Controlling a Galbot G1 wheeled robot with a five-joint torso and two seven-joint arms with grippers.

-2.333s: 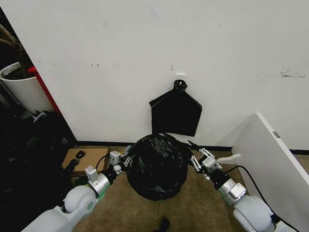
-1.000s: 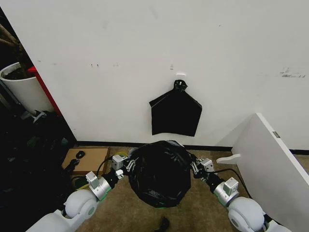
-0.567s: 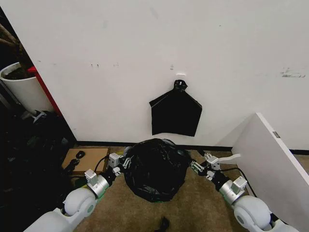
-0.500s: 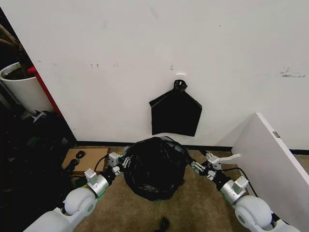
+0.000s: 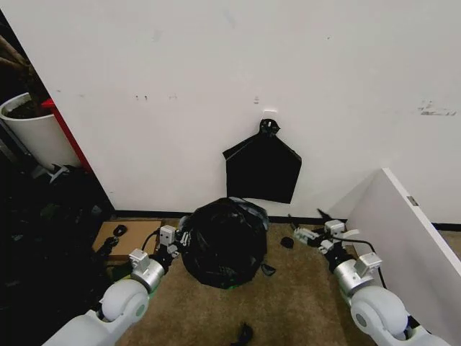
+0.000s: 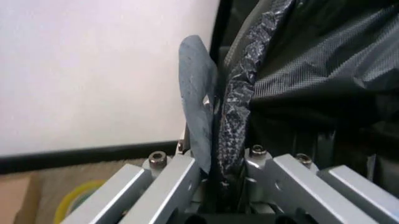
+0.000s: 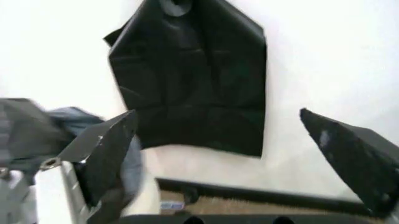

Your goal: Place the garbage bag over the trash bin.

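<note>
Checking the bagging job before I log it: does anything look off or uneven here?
One thing: the grip is lopsided. The left gripper pinches the garbage bag at its left edge, while the right gripper hangs open and apart from it. A small black scrap lies on the floor between them.

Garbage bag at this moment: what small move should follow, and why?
Probably the left gripper should keep its hold while the right one closes on the bag's other side. The left one is shut on the garbage bag, which already drapes the trash bin down to a pale sliver at the floor. The right gripper is open and clear of the bag.
</note>
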